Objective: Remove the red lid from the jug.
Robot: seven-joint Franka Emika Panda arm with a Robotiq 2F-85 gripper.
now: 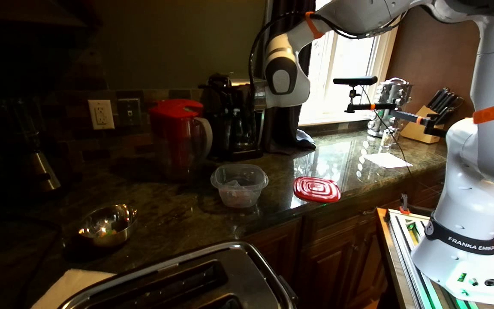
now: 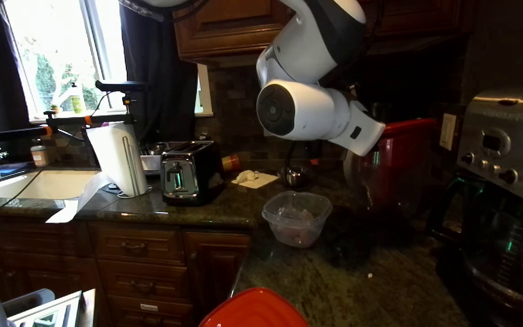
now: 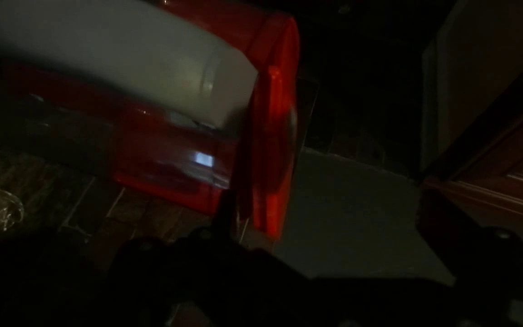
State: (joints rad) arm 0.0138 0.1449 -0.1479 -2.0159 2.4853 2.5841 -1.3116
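Observation:
The jug stands by the wall with a pale handle and reddish body in an exterior view point(image 1: 174, 141). It is partly behind the arm in an exterior view point(image 2: 391, 170). The flat red lid point(image 1: 178, 107) sits on its top. In the wrist view the jug point(image 3: 166, 159) appears sideways, top to the right, with the lid point(image 3: 268, 154) on it. My gripper point(image 3: 329, 206) is open and nothing shows held. Its left finger is near the lid's edge and its right finger well above. Contact cannot be told. The fingers are lost in darkness in both exterior views.
A coffee maker point(image 1: 232, 120) stands beside the jug. A clear tub point(image 1: 240, 189) and a red-and-white disc point(image 1: 317, 189) lie in front. A metal bowl point(image 1: 109, 225) and a toaster point(image 1: 238, 274) are on the counter. A wall outlet point(image 1: 101, 114) is behind.

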